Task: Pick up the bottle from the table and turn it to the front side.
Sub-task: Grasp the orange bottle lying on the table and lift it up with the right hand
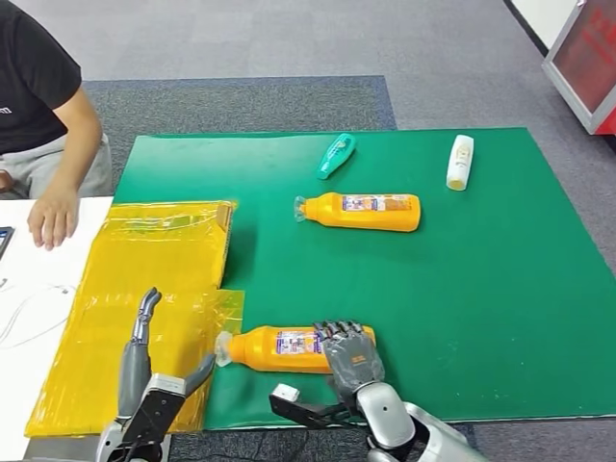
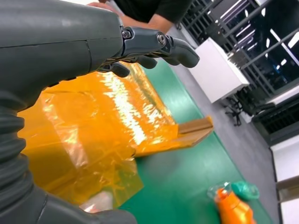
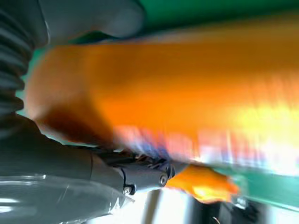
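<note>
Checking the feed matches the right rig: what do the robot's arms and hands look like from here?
The right arm is glossy silver with rounded joint shells, ending in a dark grey right hand with segmented fingers and small orange lettering on its back. The left hand is grey too, on a black angular wrist bracket. A grey ribbed cover sits behind the hand, and small screws show at the finger joints.
</note>
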You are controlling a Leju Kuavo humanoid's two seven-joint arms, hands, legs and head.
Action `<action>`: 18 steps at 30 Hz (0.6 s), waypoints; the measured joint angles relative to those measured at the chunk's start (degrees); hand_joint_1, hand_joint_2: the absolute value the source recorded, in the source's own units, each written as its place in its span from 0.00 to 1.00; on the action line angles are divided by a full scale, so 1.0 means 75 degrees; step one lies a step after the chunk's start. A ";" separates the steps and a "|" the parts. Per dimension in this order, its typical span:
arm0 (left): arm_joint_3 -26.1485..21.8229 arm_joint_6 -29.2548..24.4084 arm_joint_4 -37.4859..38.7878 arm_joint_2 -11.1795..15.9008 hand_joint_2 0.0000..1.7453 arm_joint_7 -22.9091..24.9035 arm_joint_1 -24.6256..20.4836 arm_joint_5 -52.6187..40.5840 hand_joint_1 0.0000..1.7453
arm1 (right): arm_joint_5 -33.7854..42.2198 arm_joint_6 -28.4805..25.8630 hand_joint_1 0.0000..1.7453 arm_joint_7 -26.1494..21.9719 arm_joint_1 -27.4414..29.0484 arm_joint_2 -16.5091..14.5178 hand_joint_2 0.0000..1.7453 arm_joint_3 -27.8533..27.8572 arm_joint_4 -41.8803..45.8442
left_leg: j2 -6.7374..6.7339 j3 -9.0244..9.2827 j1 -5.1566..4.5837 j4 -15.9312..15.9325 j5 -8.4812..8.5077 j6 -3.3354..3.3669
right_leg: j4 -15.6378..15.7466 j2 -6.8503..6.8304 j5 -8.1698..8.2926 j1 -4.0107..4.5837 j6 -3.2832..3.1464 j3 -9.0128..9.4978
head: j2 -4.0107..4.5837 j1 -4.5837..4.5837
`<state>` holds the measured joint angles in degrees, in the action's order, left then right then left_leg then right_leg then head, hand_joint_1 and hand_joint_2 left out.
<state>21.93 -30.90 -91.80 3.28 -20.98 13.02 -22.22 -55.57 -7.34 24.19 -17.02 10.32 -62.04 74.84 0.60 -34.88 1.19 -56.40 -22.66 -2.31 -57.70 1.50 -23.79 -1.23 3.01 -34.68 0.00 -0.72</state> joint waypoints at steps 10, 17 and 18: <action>0.0208 -0.0149 0.0122 0.0084 1.00 0.0008 0.0005 -0.0139 0.00 | -0.0148 -0.1407 0.74 -0.4122 -0.0741 -0.0142 1.00 -0.0019 -0.2276 | -0.0065 0.0378 0.0017 0.0020 -0.0204 -0.0001 | 0.0038 0.0052 -0.0157 0.0022 -0.0028 0.0308 | 0.0000 0.0003; 0.0207 -0.0141 0.0097 0.0036 1.00 -0.0050 -0.0021 -0.0285 0.00 | -0.0246 -0.1743 1.00 -0.4751 -0.0172 -0.0155 1.00 0.0817 -0.2155 | -0.0060 0.0395 0.0015 0.0019 -0.0146 0.0014 | 0.0051 0.0046 -0.0128 0.0021 -0.0006 0.0331 | 0.0000 0.0003; 0.0205 -0.0124 0.0097 0.0025 1.00 -0.0063 -0.0031 -0.0286 0.00 | -0.0271 -0.1739 1.00 -0.4847 -0.0130 -0.0157 1.00 0.0902 -0.2134 | -0.0060 0.0393 0.0015 0.0019 -0.0151 0.0019 | 0.0057 0.0046 -0.0131 0.0021 -0.0002 0.0331 | 0.0000 0.0003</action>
<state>23.47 -31.83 -91.08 3.47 -21.45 12.80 -24.36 -57.60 -20.38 -12.17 -18.00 9.14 -55.27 58.84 0.16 -31.93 1.30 -56.26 -23.79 -2.17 -57.27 1.85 -24.77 -1.07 3.00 -32.19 0.00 -0.69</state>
